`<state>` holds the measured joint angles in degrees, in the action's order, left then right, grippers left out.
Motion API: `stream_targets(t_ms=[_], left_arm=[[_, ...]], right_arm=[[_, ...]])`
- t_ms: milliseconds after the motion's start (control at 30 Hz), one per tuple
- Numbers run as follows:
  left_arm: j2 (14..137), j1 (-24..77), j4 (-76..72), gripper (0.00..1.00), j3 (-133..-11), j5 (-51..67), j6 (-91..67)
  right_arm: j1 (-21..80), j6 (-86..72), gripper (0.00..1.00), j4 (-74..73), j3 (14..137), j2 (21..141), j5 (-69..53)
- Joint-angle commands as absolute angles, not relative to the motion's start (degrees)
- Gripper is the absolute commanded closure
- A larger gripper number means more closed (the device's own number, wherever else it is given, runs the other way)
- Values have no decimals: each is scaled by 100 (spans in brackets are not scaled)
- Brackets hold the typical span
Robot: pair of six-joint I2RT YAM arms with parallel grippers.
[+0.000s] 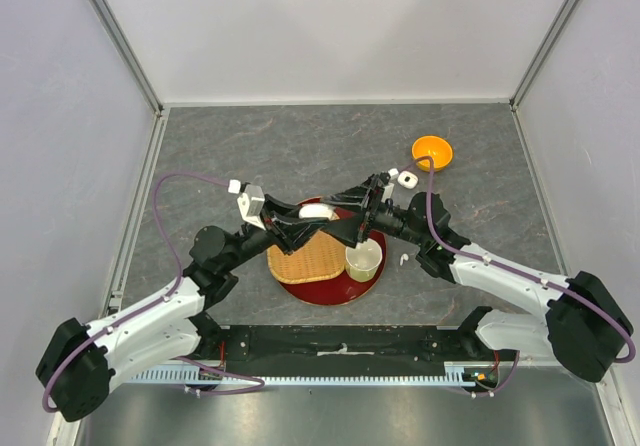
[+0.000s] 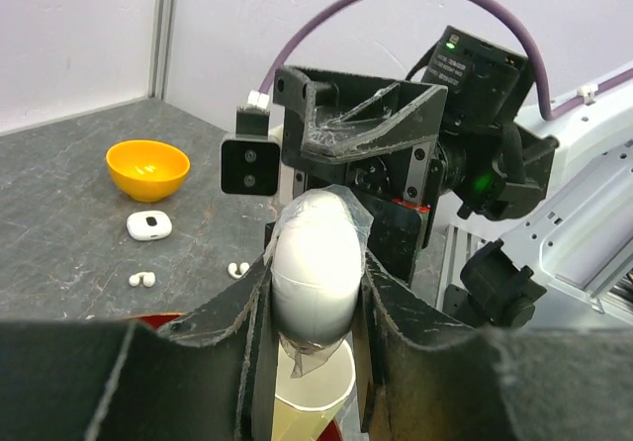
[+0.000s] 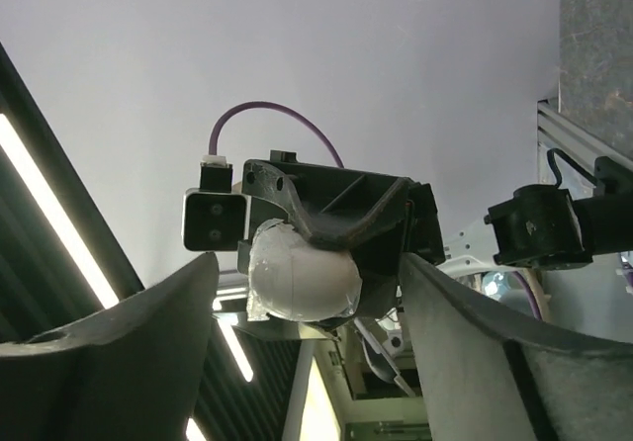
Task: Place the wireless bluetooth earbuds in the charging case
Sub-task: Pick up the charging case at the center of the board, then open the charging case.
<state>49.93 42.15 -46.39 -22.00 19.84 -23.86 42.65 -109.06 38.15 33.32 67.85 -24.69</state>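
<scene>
Top view: your left gripper (image 1: pixel 322 216) reaches in from 9 o'clock and pinches the white pebble-shaped plastic charging case (image 1: pixel 318 210) over the round dark-red tray (image 1: pixel 325 294). The tray carries a woven bamboo mat (image 1: pixel 305 258) and a cream plastic cup (image 1: pixel 363 260). Your right gripper (image 1: pixel 372 206) faces the case from 3 o'clock, close in. Of the tiny white wireless bluetooth earbuds (image 1: pixel 402 260) you only get one here, on the grey stone-patterned table (image 1: pixel 250 146) just off the tray rim at 3 o'clock. A second white case (image 1: pixel 408 179) lies on the table at 1 o'clock from the tray, and the small orange bowl (image 1: pixel 432 152) is just beyond it. Left wrist view: both left fingers are pressed on the sides of the held case, which stands on end with its seam showing as a thin line. The cup is directly below it and the right gripper is right behind it. At 9 o'clock on the table you see the bowl, the second case and two single earbuds, all well apart from the held case. Right wrist view: your right claw is spread wide with nothing gripped between the fingers. The case sits ahead at 12 o'clock, clamped in the left gripper; only a piece of the table is visible here, at the top right.
</scene>
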Motion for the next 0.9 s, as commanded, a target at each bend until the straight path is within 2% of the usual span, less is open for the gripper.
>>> stream_targets(t_ms=[0, 100, 333, 467, 867], left_arm=[[4747, 4228, -5229, 98, -2004, 2206, -2039], [4544, 4228, -5554, 98, -1811, 2180, -1986], [4035, 4228, -5819, 98, -1494, 2390, -1530], [3946, 4228, -5678, 98, -1547, 2558, -1319], [4219, 4236, -5739, 98, -1687, 2646, -1354]], right_arm=[[4122, -9846, 8, 3403, 3848, 6470, -2584], [4008, -8713, 2, 2314, 4199, 6172, -2462], [4008, -5236, 2, -47, 5096, 5511, -1943], [4051, -3801, 2, -1141, 5781, 5616, -2380], [4535, -3032, 6, -1573, 6337, 6020, -2575]])
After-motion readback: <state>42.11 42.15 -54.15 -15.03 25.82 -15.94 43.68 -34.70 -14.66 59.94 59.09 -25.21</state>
